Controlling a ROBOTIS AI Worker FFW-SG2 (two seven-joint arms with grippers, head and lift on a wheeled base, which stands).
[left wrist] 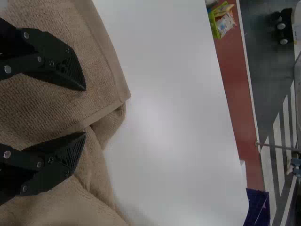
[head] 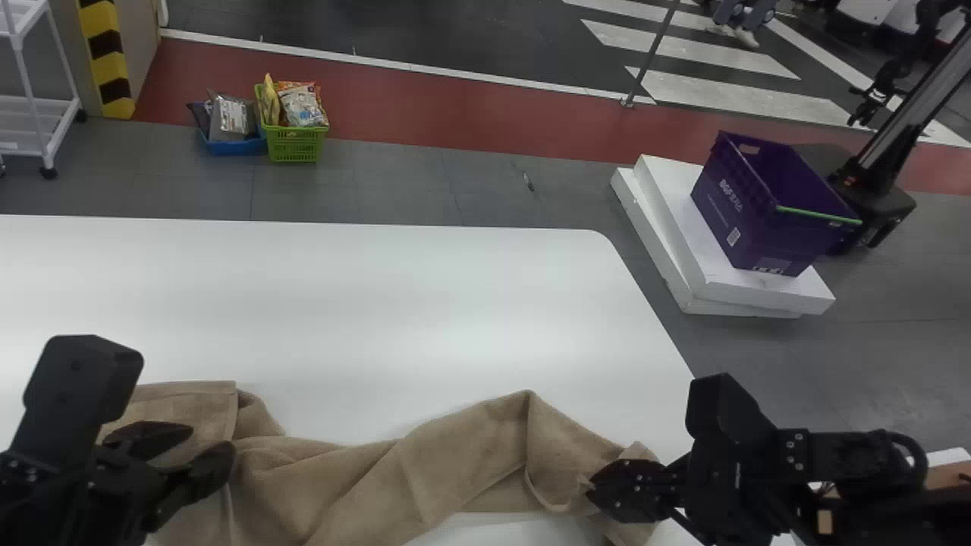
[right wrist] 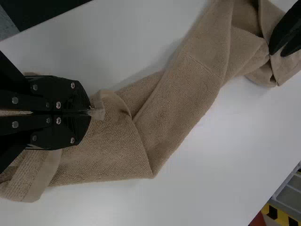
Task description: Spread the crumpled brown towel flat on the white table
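Brown towel [head: 364,485] on a white table [head: 379,303], crumpled and lying as a long, twisted band across the near part of the tabletop, between the robot's two grippers. Left gripper [head: 212,440]: fingers apart, positioned over the towel's left portion, where a hemmed corner lies fairly smooth beside a rumpled fold; whether the fingertips touch the cloth I cannot tell. Right gripper [head: 590,489]: fingers together, clamped on the towel near its right end, with a small tuft of cloth [right wrist: 99,112] protruding between the tips. Between the grippers, the cloth narrows and doubles over itself in slanting folds, one of them forming a point toward the table's far side. Background, beyond the table's right side: a purple crate [head: 728,208] on stacked white slabs [head: 667,220]. Farther back, to the left: a green basket [head: 296,144] of packets.
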